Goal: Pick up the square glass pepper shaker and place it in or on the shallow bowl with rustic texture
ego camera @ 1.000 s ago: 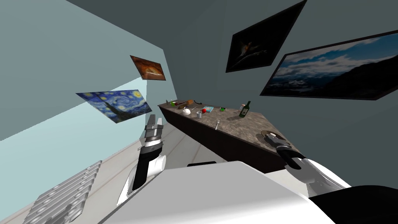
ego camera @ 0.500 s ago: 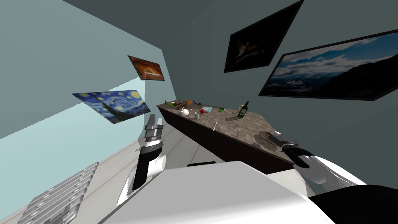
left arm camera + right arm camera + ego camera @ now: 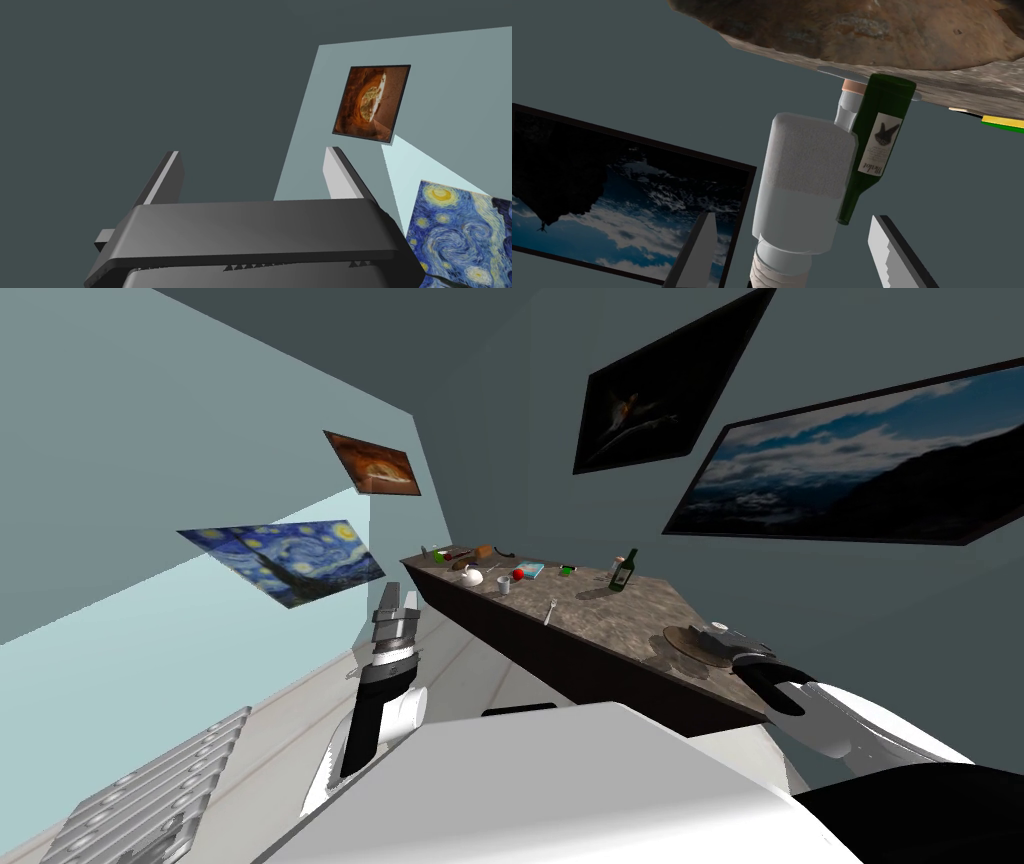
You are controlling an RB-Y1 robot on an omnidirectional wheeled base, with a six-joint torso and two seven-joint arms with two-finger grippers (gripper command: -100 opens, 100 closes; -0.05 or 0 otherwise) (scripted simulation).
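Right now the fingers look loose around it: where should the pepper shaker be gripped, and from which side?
Grip the pepper shaker by its square body on two opposite flat faces, coming from its neck end, where the right gripper stands open astride it. Flat parallel faces suit the blade fingers; the ridged neck is narrower.

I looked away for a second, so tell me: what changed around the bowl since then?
The right hand drew back from over the bowl toward its rim nearest the arm; its fingers now stand open around the white shaker, not pressing it. The whole view slid slightly, my head's own move. The left hand stayed raised and open; the things on the counter stayed put.
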